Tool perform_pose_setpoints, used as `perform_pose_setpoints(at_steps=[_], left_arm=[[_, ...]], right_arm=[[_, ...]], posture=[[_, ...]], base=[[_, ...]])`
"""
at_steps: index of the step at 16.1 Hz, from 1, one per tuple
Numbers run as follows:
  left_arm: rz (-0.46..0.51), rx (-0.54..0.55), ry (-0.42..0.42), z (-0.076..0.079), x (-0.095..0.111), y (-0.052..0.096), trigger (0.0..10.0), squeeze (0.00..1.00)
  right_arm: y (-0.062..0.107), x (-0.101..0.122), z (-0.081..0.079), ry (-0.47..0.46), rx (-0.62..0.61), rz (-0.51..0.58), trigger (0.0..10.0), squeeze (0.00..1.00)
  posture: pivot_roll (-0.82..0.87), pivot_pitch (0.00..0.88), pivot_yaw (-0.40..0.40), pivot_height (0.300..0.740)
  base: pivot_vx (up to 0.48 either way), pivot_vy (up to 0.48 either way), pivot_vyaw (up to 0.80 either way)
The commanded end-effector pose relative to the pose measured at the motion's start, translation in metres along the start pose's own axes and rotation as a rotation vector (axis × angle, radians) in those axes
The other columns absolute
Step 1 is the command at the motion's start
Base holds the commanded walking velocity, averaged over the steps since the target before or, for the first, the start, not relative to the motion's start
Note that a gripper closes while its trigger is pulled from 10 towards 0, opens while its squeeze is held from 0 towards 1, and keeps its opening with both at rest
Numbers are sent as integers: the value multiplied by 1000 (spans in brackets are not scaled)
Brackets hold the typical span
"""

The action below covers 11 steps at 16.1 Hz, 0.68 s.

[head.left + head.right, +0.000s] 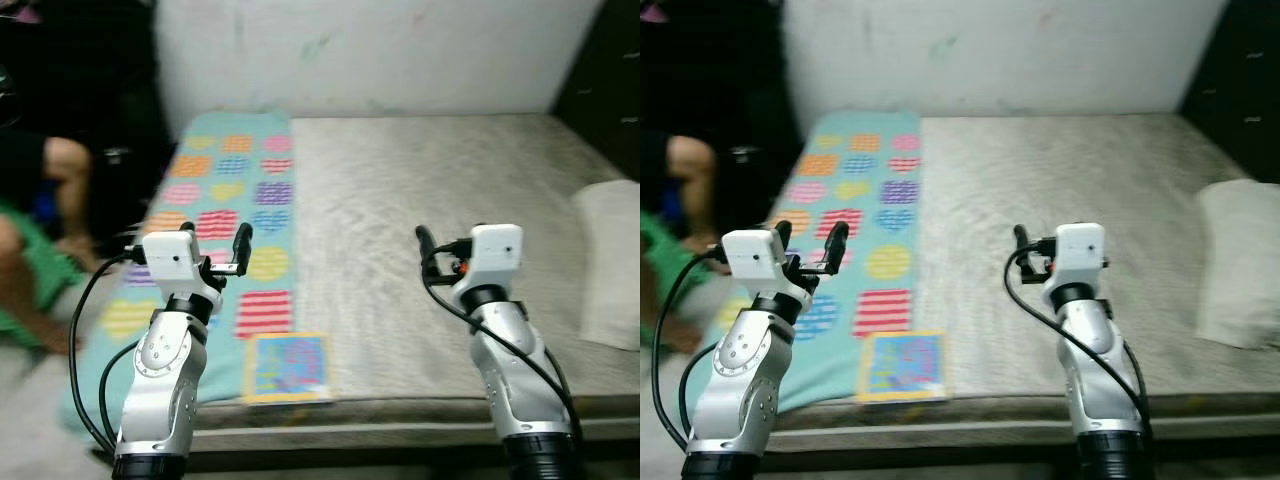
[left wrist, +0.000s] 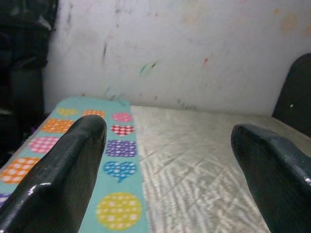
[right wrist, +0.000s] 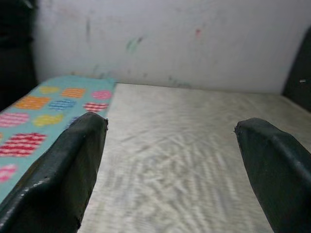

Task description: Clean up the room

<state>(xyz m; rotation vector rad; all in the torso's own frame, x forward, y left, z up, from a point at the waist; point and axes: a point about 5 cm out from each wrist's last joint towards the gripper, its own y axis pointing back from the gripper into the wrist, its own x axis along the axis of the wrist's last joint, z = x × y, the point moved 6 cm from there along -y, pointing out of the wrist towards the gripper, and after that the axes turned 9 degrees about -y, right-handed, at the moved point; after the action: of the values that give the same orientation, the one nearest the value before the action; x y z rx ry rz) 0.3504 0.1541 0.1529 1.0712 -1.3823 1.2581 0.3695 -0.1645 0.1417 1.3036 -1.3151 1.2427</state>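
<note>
A grey mattress (image 1: 430,170) lies before me. A teal blanket (image 1: 240,190) with coloured hearts and circles covers its left strip. A colourful square book (image 1: 288,366) rests at the bed's front edge on the blanket's end. My left gripper (image 1: 808,245) is raised over the blanket, open, nothing between its black fingers (image 2: 63,170). My right gripper (image 1: 456,250) hovers above the middle of the mattress, also open and holding nothing; its fingers (image 3: 68,165) point toward the wall.
A white pillow (image 1: 612,260) lies at the bed's right edge. A person (image 1: 40,250) in green sits on the floor left of the bed. A marked white wall (image 1: 380,50) stands behind, with dark furniture (image 1: 610,80) at the far right.
</note>
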Motion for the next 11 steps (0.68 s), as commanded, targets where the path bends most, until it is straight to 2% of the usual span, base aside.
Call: perform_pose_setpoints(at_steps=[1,5,6,9,11], left_arm=[[-10,28,-25,-9,-2,2,10000,0],[-19,38,-14,-7,-8,7,10000,0],[-21,43,39,-6,-11,8,10000,0],[-47,42,18,-5,-19,11,10000,0],[-17,3,23,1,-11,8,10000,0]], right_arm=[[0,1,-9,-13,27,5,10000,0],[4,-5,-8,8,38,-11,10000,0],[5,-7,-7,18,36,-12,10000,0],[6,-19,0,1,-1,-44,10000,0],[2,-17,-2,29,6,-35,10000,0]], posture=[[-92,0,-6,740],[-79,0,-18,740],[-74,0,-19,740],[-47,0,-17,740],[-49,0,-11,740]], base=[[0,-480,0],[0,-444,0],[0,-300,0],[0,0,0],[0,0,0]])
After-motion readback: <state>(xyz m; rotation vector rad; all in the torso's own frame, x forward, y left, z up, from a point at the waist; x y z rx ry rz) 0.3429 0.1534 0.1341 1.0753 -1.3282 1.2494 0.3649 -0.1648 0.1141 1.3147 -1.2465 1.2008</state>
